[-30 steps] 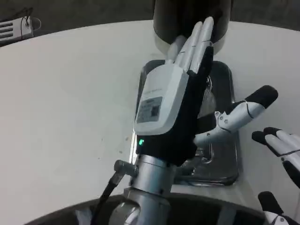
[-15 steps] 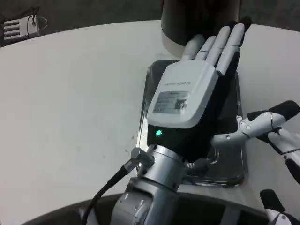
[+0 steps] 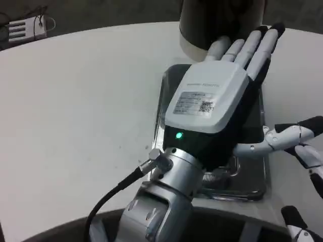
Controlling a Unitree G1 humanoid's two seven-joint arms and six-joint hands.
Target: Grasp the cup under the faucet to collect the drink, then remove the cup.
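The left hand (image 3: 217, 106) is held high over the metal drip tray (image 3: 166, 101), white back up. Its fingers (image 3: 252, 48) are stretched out side by side toward the dark dispenser (image 3: 222, 20) at the far edge of the table (image 3: 86, 101), and its thumb (image 3: 275, 137) is swung wide to the right. It holds nothing that can be seen: the open hand is held still, fingers tilted up, not reaching around a cup.

The cup itself cannot be made out. It probably stands on the tray beneath the dispenser's faucet, hidden under the palm, so nothing can be said of its colour, shape or fill.

At the right edge, near side, the right hand (image 3: 308, 166) shows only as a few white fingers with black tips. They are apart with nothing between them, and seem to be waiting clear of the tray so the left hand has room.

A small white object (image 3: 25, 27) with dark stripes lies at the far left corner.

The grasp looks not yet made.
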